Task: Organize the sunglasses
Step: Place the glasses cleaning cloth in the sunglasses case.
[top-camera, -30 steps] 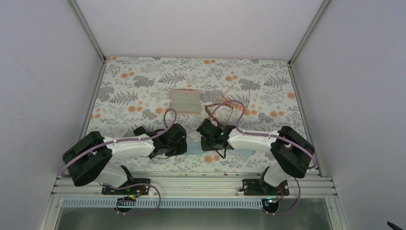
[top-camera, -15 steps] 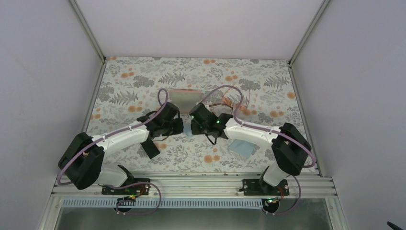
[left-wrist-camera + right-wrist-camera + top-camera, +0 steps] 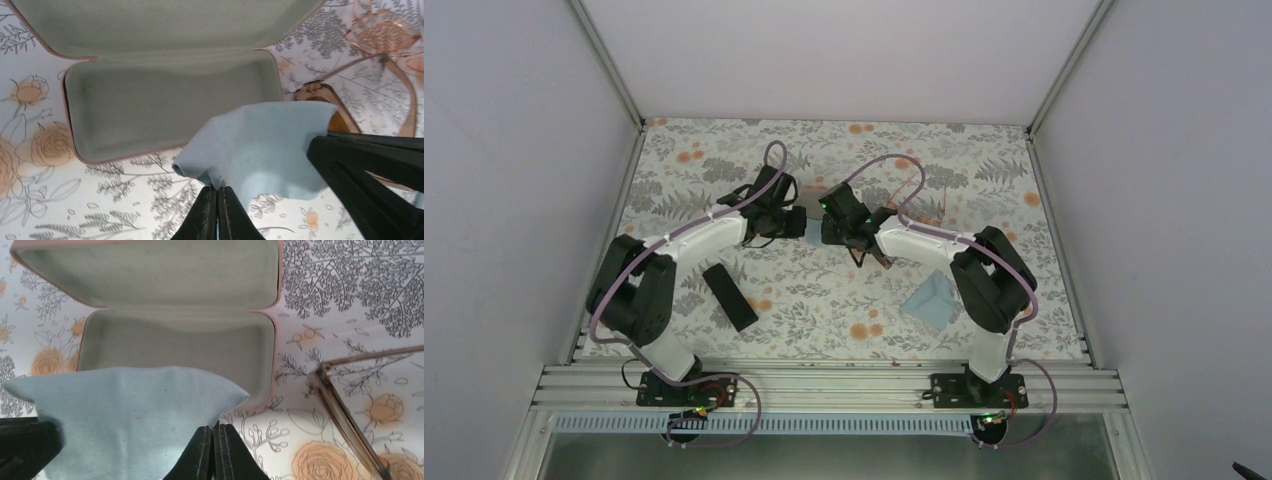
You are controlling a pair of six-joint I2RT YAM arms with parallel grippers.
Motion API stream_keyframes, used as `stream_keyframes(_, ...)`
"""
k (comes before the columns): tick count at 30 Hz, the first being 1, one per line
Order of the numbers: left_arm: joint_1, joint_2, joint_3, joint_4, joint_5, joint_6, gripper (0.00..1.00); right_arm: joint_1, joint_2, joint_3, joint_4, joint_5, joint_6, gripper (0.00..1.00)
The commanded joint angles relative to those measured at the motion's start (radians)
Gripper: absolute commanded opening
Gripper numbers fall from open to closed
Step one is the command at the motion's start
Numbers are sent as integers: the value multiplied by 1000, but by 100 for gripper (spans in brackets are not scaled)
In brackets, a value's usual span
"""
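Since 1 s ago both arms have swung out from the near half to the far-middle of the table, taking a light-blue cloth (image 3: pixel 260 145) w/ them. It was low and nearer the bases then; now it hangs at the near side of the open pink case (image 3: pixel 165 115). In the top view that case, in plain sight a sec ago, is mostly hidden under the two wrists.

Now the left gripper (image 3: pixel 217 200) has its fingers pressed together, pinching the cloth's near-left edge. Same for the right gripper (image 3: pixel 216 439): pressed together on the cloth's near-right edge. The cloth spans btwn the two and drapes over part of the case's near rim. The case lid is folded back to the far side, w/ grey-green lining inside.

The sunglasses are both out on the floral table cover (image 3: pixel 824 300), neither held. The dark brown pair (image 3: pixel 345 425) is just right of the case, temples unfolded. The pale orange-pink pair (image 3: pixel 390 35) is further right and farther back.

A 2nd blue cloth (image 3: pixel 930 300) lies flat near-right. The black case (image 3: pixel 729 296) lies shut near-left, well apart from both grippers.
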State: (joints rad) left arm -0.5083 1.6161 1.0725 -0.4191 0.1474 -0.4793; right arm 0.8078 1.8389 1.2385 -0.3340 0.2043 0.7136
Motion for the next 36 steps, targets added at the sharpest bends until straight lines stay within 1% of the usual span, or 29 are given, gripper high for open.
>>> stream_keyframes(1,37,74,73,-51,23,111,2,-21,37,61,45,38,-8,4)
stream_keyframes(7,74,147,141,-73,13,142,2,-40,95,112,53,28,-8,4)
stream_keyframes(16,99,238,221,-92,-1,184,2,-56,159,162,56,23,0,4)
stream_keyframes(36,116,331,291,-106,-33,188,2,-85,221,160,76,22,-6,4)
